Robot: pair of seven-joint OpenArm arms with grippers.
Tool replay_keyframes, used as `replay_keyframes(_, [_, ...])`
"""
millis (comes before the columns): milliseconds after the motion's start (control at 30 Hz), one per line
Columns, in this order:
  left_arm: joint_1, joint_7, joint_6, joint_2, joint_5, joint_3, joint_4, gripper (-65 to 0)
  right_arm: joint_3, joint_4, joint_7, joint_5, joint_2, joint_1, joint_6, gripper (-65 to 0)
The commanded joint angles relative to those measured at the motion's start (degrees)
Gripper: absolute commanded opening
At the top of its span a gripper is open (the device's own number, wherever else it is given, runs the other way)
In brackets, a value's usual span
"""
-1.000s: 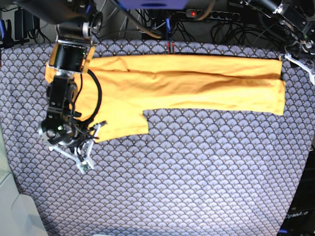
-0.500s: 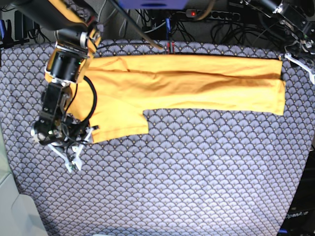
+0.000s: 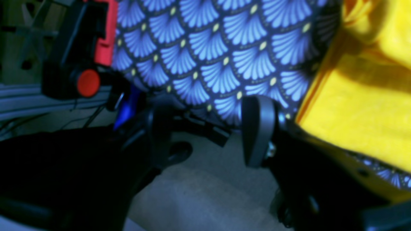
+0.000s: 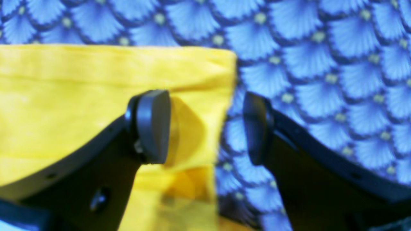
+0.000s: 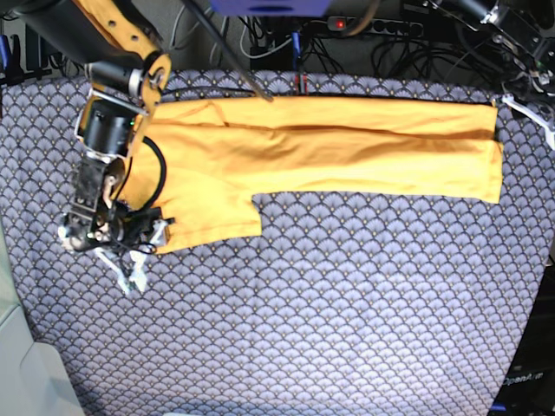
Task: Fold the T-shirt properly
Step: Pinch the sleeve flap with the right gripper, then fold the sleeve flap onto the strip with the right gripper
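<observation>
Right hand [image 4: 205, 128] farther left, spread over soft yellow-orange T-shirt [image 5: 329, 147] sleeve (left hand [image 3: 205, 131] spread too).

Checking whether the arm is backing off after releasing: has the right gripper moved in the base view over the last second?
Yes. The right gripper has slid toward the image's left, down toward the T-shirt sleeve's corner.

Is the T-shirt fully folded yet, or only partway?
Partway. The T-shirt lies as a long band, one lengthwise fold showing, with a sleeve sticking out.
</observation>
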Motion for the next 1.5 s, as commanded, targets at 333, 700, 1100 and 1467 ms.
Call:
replay_keyframes(333, [-0.60,-0.79,0.16,-0.92,-0.29,-0.08,0.76,-31.8,0.09,0.66,1.33,0.53,1.85,0.84,0.17,-28.0])
replay_keyframes(700, [-0.60,-0.79,0.16,-0.92,-0.29,-0.08,1.20,-31.8,0.09,0.66,0.97,0.53,-1.32,-0.48,0.17,-28.8])
replay_keyframes(1100, [-0.52,-0.79,0.16,-0.92,-0.29,-0.08,1.20,-31.8,0.00,2.24,0.89,0.53,-2.02,0.04,0.17,-65.0])
replay_keyframes(1467, [-0.69,-0.79,0.16,-0.92,-0.29,0.01,0.94,-31.8,-0.26,18.77,-4.92,0.53,-2.20,-3.82,0.17,-65.0])
